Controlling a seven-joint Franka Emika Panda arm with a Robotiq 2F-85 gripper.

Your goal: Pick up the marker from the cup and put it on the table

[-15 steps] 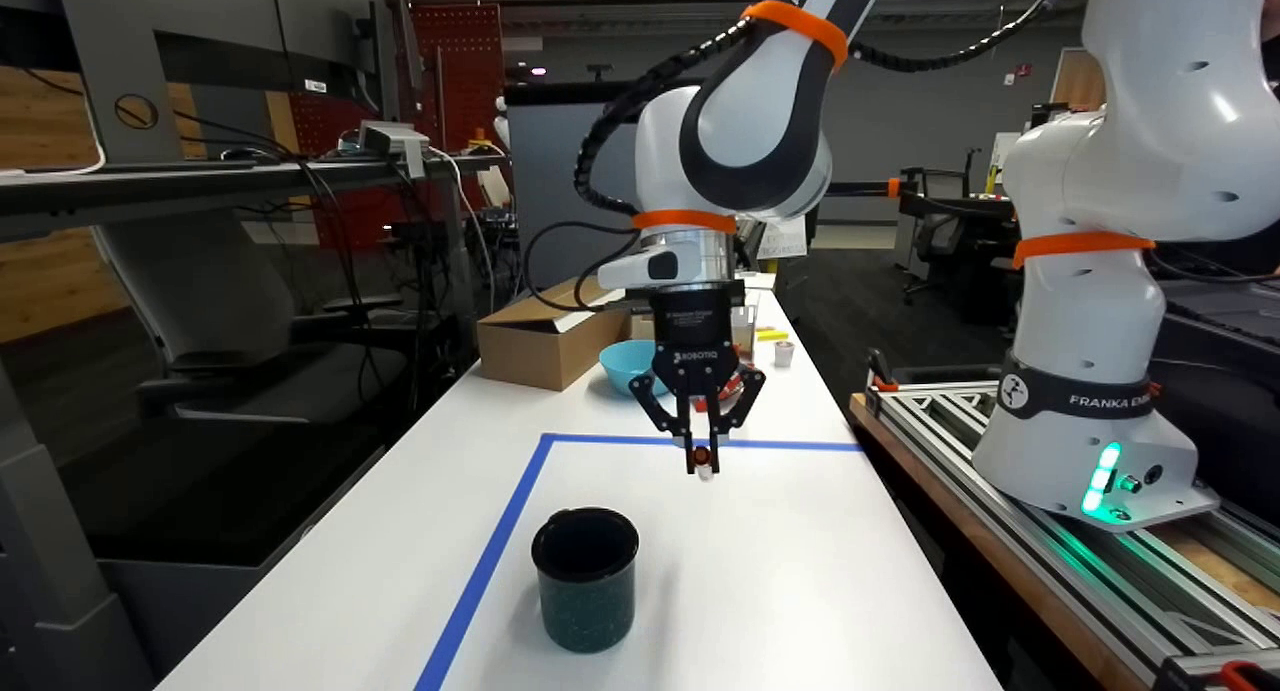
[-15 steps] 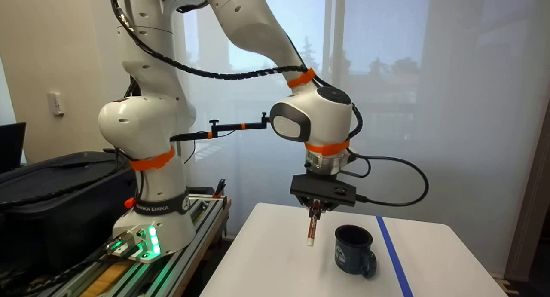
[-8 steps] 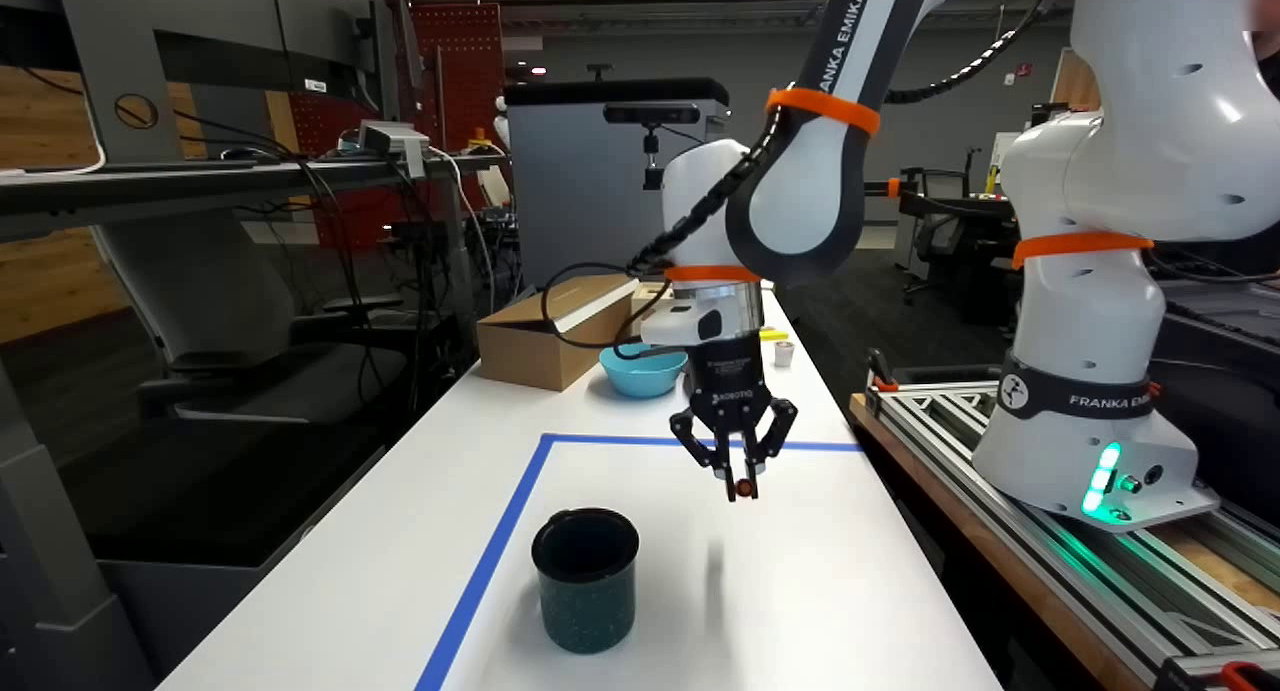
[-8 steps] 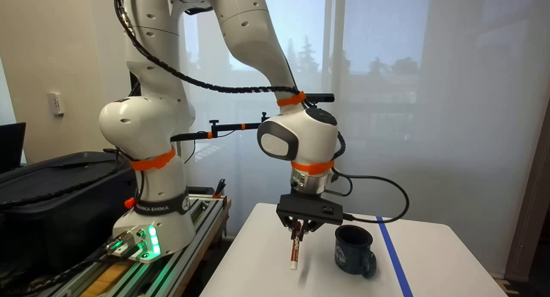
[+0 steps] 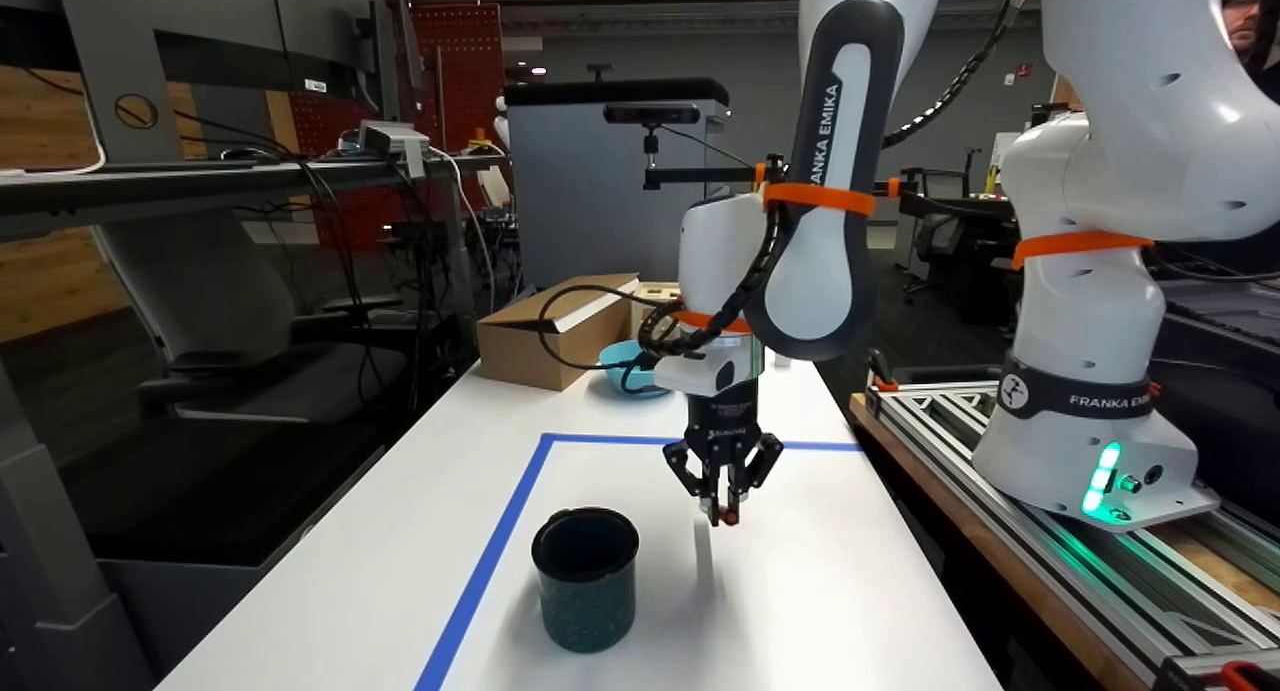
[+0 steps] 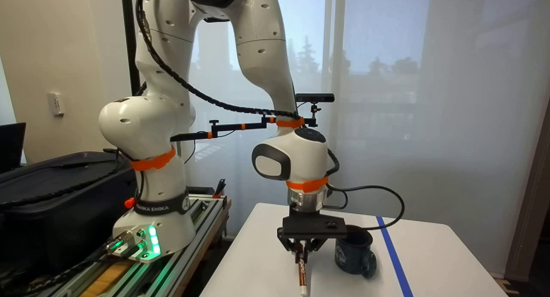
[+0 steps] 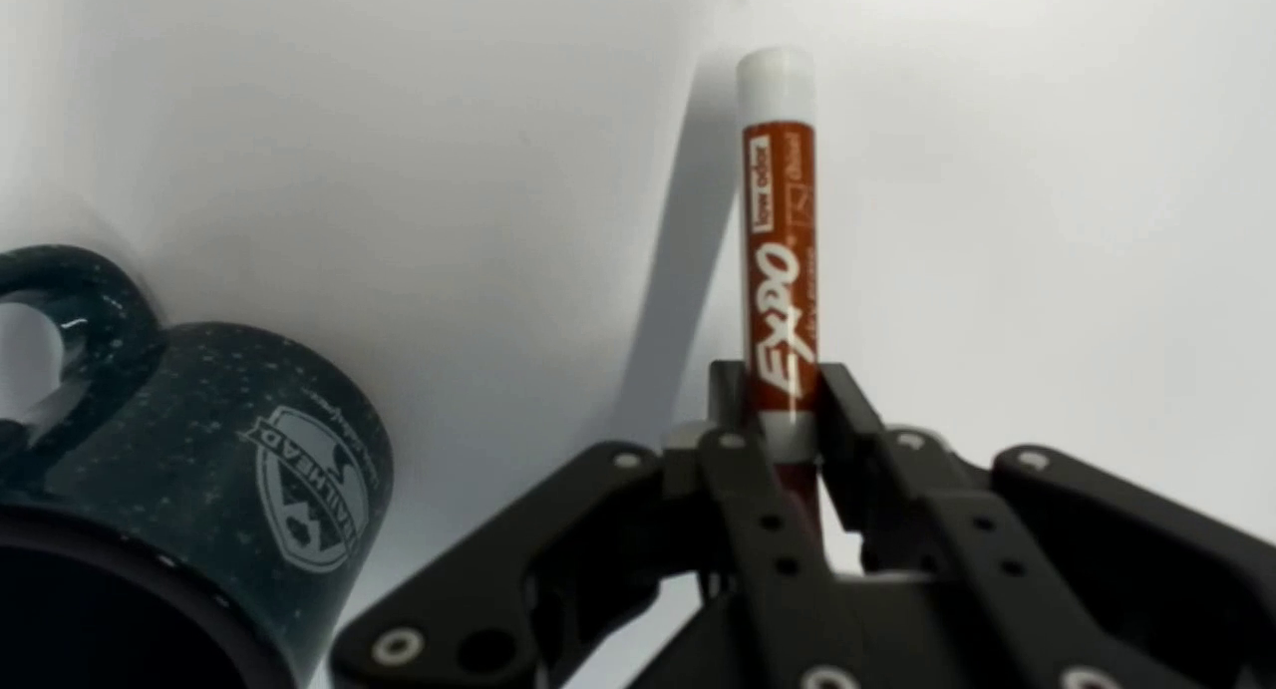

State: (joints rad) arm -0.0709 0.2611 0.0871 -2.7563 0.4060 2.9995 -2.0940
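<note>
Mug (image 5: 587,603) of glossy dark green, speckled pale, stands upright on the smooth white bench (image 5: 820,591); the wrist view shows its curved wall, looped handle and printed badge. Just past it, in an exterior view, the angular black end effector (image 5: 723,514) grips the marker (image 7: 781,260), a slim cylinder with a rust-red printed label and a white end. The marker is outside the mug, near but apart; whether it touches the bench I cannot tell. Flat blue tape (image 5: 608,439) turns a straight-edged corner beyond. Farther back sit a round light-blue bowl (image 5: 622,353), partly hidden, and a flat-sided brown cardboard box (image 5: 525,356).
</note>
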